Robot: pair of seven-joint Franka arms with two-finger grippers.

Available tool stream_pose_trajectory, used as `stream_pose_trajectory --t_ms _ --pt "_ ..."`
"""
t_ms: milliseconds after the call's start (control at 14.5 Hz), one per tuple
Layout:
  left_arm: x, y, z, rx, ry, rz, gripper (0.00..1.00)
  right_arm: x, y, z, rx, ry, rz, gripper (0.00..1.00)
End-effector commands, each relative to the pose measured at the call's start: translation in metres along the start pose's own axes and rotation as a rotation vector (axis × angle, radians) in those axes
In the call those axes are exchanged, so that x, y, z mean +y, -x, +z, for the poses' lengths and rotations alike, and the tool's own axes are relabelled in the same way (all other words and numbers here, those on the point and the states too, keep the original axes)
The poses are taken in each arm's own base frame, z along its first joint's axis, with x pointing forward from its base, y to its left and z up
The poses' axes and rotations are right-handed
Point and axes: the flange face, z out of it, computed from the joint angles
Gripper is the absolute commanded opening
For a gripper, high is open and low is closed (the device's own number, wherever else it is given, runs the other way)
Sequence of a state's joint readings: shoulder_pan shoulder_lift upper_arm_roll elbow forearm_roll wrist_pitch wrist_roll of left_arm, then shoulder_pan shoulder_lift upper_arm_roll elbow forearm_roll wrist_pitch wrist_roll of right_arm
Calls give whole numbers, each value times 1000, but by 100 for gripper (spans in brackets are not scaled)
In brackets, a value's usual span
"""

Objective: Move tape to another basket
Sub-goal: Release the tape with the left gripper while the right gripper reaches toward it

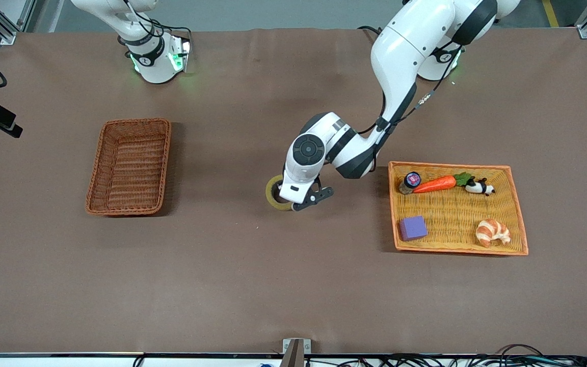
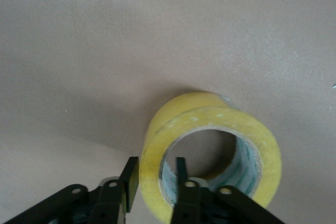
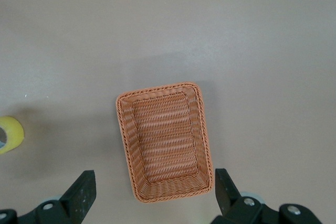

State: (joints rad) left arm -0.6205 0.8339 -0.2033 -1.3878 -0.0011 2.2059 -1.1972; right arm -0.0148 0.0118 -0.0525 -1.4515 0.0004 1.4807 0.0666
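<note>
Currently, the tape [image 2: 210, 150] is being released by the left end effector [image 2: 157, 179]; the right end effector [image 3: 152, 195], spread open, is waiting above the basket.

No text, label, brand or number can be read anywhere — not on any object.

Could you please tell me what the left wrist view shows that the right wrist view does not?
Only the left wrist view shows the left gripper opening around the wall of the tape, one finger outside the roll and one inside its core. Only the right wrist view shows the basket, with nothing in it, and the open right gripper high over it. Both show the tape and the brown table cover.
</note>
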Motion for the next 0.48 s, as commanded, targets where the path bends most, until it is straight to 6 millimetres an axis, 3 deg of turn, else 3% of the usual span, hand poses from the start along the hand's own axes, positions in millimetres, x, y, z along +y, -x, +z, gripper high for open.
stream_pose_trajectory --t_ms 0,138,208,277,415 --pt "5 -6 -16 30 9 11 100 0 1 0 3 -11 -6 100" --pt "0 -28 -65 98 44 15 100 -1 1 1 2 -12 -6 100" --pt "-13 -56 -97 146 52 10 100 -5 1 1 2 -14 -11 100" --pt "-36 -87 -135 161 34 -1 100 -18 0 5 -6 -16 -31 100" --pt "-86 -136 -206 179 8 -8 100 -62 -9 24 -21 -45 -105 100"
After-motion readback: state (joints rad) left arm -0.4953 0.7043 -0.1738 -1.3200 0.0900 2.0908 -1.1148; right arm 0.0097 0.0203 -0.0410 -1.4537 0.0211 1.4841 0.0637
